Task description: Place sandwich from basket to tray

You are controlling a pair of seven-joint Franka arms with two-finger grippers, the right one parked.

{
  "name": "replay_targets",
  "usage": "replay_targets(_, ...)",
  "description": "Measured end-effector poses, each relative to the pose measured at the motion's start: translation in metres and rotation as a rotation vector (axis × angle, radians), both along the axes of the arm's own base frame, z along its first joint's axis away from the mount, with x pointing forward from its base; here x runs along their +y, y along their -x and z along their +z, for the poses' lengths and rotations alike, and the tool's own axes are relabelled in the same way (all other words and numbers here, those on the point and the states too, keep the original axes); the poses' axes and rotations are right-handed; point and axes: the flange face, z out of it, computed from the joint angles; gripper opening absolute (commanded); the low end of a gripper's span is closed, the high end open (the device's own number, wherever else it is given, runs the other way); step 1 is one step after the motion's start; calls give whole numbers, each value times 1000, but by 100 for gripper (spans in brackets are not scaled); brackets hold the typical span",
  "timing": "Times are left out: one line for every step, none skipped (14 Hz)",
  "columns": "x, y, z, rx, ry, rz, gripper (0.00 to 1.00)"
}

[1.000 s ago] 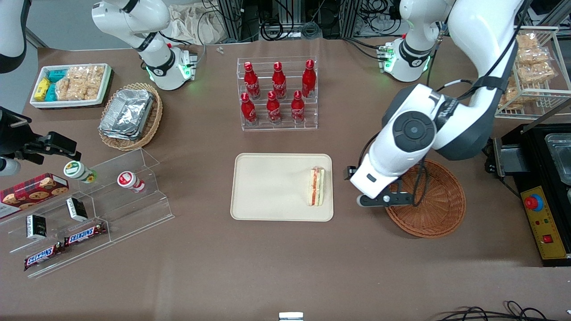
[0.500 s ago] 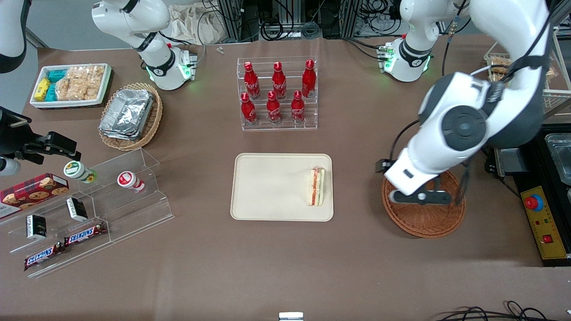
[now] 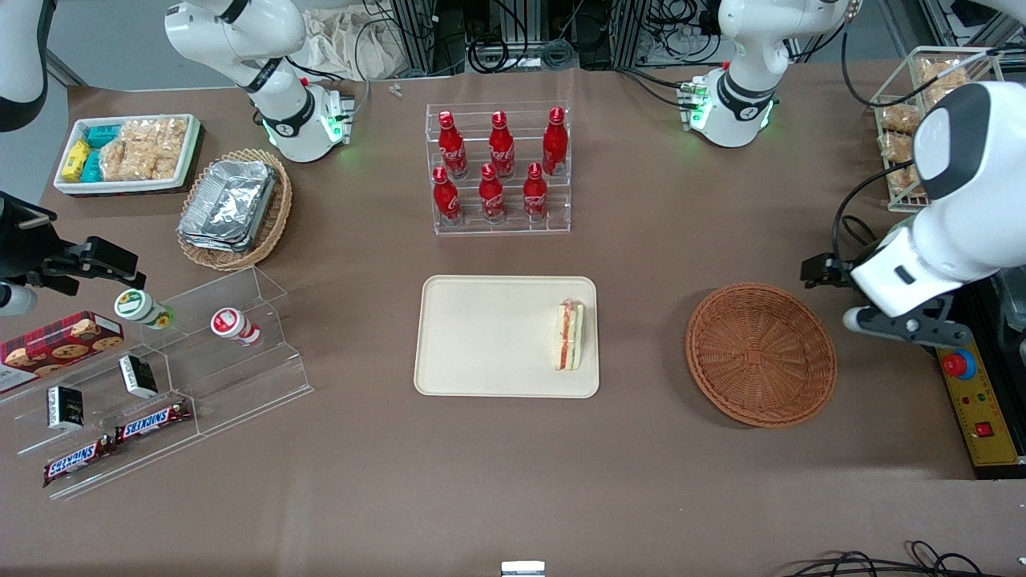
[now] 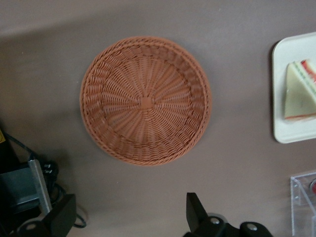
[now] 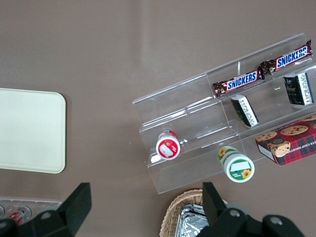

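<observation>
Spanning the whole scene, the brown tabletop (image 3: 513, 465) is seen carrying everything. On it, the tray (image 3: 481, 344) is lying flat near the middle, and the sandwich (image 3: 570, 335) is resting on the tray, close to the rim at the working arm's end, its long axis running toward and away from the front camera. The basket (image 3: 761, 353) is sitting empty, well apart from the tray, toward the working arm's end. The gripper (image 3: 910, 330) is held above the tabletop edge, past the basket again, so the basket lies between it and the sandwich. Its fingers (image 4: 195, 210) are spread wide and nothing is held. The task is judged done; only a retreat looks to be left. In the wrist view the sandwich is cut off at the frame edge, and the fingertips are only partly shown.
</observation>
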Motion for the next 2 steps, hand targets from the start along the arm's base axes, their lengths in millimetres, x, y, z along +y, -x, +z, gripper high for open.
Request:
replay_targets(2,1,0,1,0,-16,100)
replay_targets(2,1,0,-2,2,-35,100)
